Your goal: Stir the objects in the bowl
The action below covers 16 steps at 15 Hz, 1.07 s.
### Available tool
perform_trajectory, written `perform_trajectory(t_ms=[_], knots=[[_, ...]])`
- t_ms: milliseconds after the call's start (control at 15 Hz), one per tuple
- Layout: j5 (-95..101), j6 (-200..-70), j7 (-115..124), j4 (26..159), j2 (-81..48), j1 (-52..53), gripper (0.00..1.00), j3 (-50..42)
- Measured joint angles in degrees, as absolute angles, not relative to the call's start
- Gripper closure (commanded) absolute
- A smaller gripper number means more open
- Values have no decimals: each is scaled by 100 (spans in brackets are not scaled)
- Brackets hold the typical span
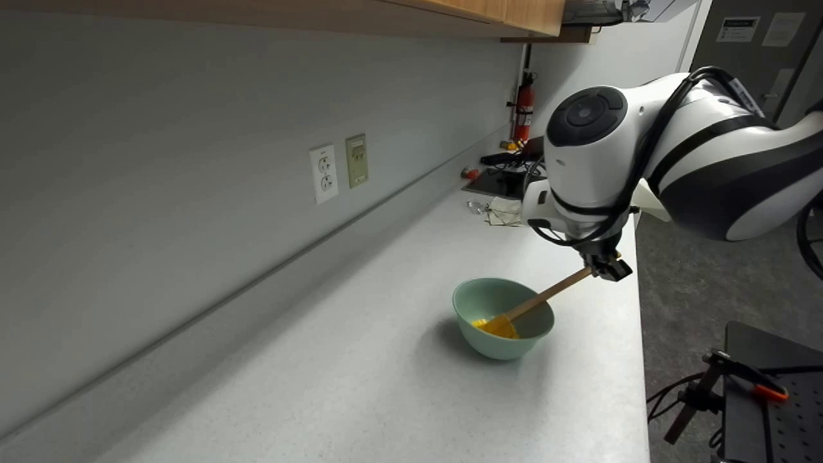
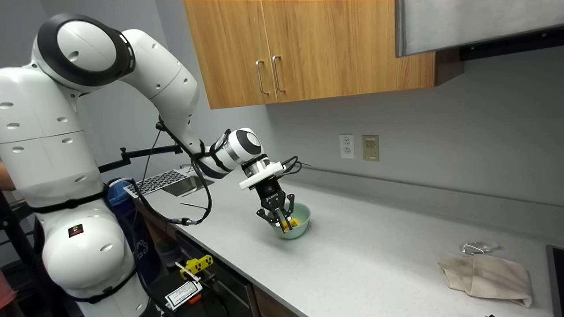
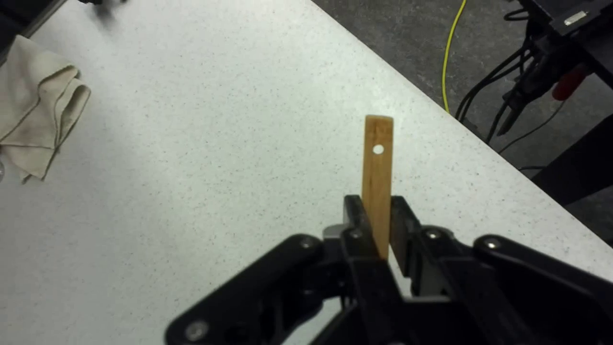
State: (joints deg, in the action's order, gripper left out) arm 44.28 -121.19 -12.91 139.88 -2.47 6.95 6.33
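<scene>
The pale mint-green bowl [image 1: 498,349] stands upright on the counter; it also shows in an exterior view [image 2: 303,215], partly behind the gripper. The yellow-orange objects [image 1: 512,332] lie at the bottom of the bowl; a bit of yellow also shows in an exterior view [image 2: 295,223]. My gripper [image 1: 605,267] is outside and above the bowl's rim, shut on the handle of the wooden spoon [image 1: 550,294]. The spoon slants down over the rim, its head among the objects. In the wrist view the gripper [image 3: 377,206] pinches the handle [image 3: 377,177]; bowl and objects are out of view there.
A folded beige cloth [image 2: 487,279] lies on the counter [image 1: 360,386]; it also shows in the wrist view [image 3: 40,105]. A laptop [image 2: 158,182] stands near the arm. Wooden cabinets [image 2: 326,53] hang above. The counter's open edge drops to the floor [image 1: 681,289].
</scene>
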Motion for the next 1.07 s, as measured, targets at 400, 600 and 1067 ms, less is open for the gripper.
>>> perform_trajectory(t_ms=[400, 600, 1067], knots=[[5102, -11701, -1232, 13954, -239, 699, 96, 672], [5101, -11705, -1232, 13954, -239, 699, 96, 674], [4369, -12442, -1327, 14044, -262, 676, 96, 622]])
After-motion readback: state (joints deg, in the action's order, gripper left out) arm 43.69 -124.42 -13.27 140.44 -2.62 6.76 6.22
